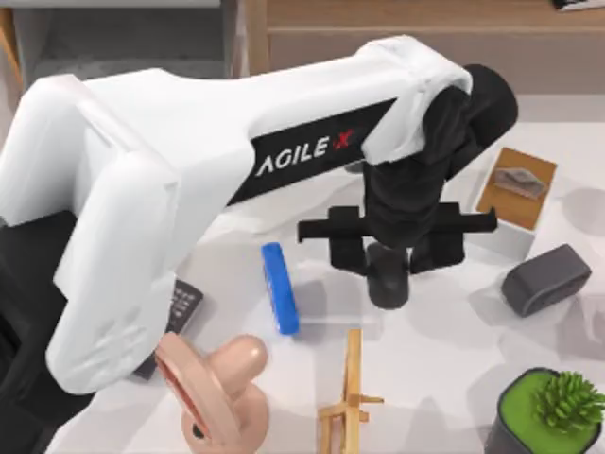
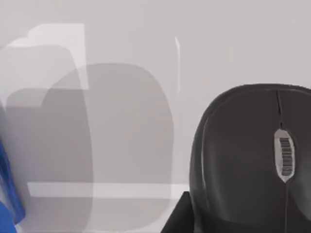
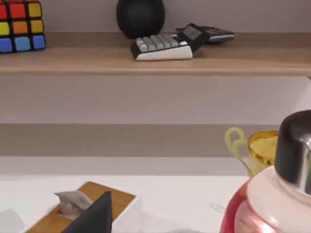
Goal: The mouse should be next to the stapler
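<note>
The left gripper [image 1: 388, 274] hangs over the table's middle, its fingers closed around the mouse [image 1: 388, 280]. The stapler [image 1: 280, 288] lies just beside it, on the left, not touching.

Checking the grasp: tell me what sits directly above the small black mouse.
The left gripper hangs over the small black mouse, covering its upper end; the rounded lower end shows on the white table. The bright blue stapler lies apart.

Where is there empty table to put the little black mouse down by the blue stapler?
The bare white strip between the blue bar stapler and the black oblong mouse held under the left gripper. Below is crowded: wooden stand, pink tape holder.
</note>
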`<state>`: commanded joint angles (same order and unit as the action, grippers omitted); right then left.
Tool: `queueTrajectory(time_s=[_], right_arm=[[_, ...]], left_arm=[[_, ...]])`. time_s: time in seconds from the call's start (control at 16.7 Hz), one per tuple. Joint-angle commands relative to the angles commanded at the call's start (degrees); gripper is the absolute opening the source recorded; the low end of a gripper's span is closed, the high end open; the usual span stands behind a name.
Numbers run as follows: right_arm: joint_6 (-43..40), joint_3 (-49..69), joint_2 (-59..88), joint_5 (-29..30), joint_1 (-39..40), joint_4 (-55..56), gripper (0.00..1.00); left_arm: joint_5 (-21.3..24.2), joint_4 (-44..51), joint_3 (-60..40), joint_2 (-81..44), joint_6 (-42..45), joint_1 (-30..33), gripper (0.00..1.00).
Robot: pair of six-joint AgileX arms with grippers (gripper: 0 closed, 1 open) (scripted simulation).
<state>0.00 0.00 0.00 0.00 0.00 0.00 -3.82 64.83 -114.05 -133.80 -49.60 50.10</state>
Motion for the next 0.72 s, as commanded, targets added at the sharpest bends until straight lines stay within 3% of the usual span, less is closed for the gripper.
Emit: queueTrajectory(time_s=[0.72], right_arm=[[0.0,0.0,0.0,0.0,0.0,0.0,1.0]], left_arm=[[-0.2,-2.3,1.4,0.7,0.3,-0.2,0.0]])
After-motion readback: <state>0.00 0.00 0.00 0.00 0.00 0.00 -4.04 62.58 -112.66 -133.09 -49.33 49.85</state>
